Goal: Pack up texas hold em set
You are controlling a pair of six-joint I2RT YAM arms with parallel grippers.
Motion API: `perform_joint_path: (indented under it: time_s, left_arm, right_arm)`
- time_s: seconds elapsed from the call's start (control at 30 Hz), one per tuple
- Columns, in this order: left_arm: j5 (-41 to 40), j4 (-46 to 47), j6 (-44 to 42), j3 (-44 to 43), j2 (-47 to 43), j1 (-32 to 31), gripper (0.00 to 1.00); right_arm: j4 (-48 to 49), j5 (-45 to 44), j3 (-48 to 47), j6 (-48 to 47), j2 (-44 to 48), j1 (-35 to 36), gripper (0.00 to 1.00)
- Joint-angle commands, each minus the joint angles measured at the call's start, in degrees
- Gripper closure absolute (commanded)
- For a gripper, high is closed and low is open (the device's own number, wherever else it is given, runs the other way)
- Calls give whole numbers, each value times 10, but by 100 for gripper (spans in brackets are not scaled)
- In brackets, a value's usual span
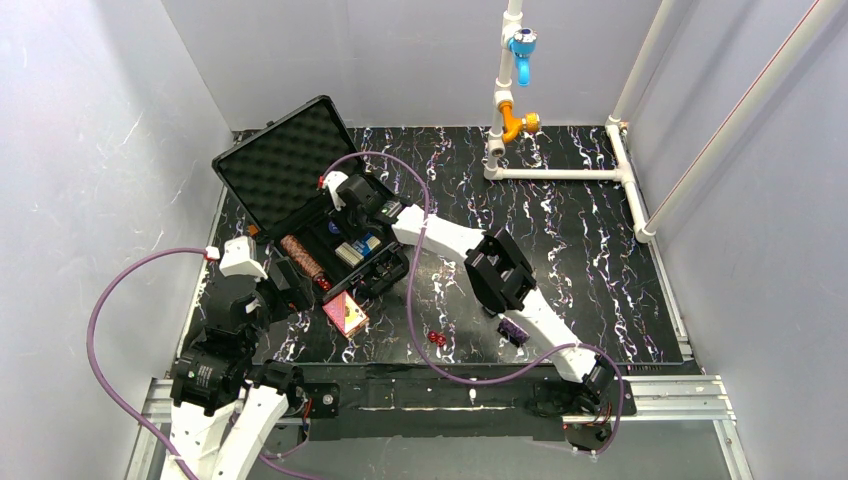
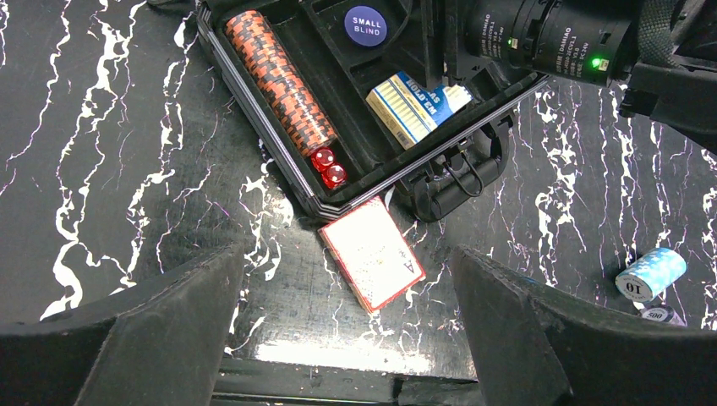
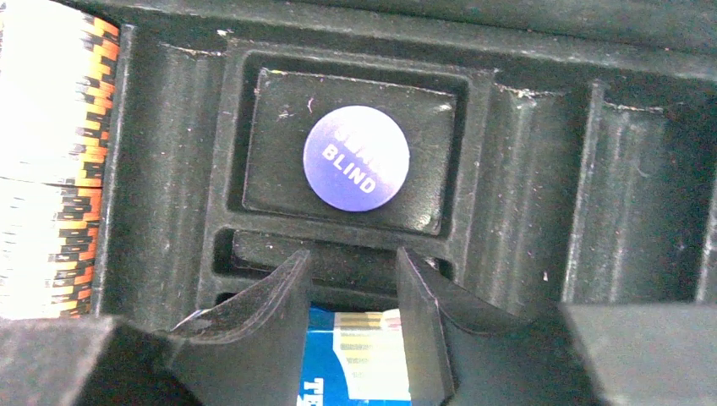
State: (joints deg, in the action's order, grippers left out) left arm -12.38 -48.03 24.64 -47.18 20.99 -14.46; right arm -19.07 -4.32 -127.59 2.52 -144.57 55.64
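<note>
- Marbled table (image 1: pixel 590 250), open case (image 1: pixel 285 165).
- Right gripper (image 3: pixel 351 258) clamps blue card box (image 3: pixel 359 355): seat it flat in slot, then release.
- Left gripper (image 2: pixel 345 262) spread wide near red card box (image 2: pixel 372 252).

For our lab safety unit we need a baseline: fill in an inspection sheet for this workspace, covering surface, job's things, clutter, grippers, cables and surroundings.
Surface: black marbled table, white-veined.
Job's things: open case holds chip row, two red dice, small blind button; red card box, blue chip stack, purple chips, loose red dice lie outside it.
Clutter: nothing seen.
Grippers: left gripper open near red card box; right gripper, jaws closed on blue card box in case.
Cables: purple cables loop from both arms.
Surroundings: white pipe frame far right; grey walls.
</note>
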Motion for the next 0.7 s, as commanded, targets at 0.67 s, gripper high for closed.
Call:
perform_joint_path:
  time_s: [0.67]
  left_arm:
    - [-3, -1, -4, 6, 7, 2, 9]
  right_arm:
    - [-30, 84, 81, -23, 160, 58, 42]
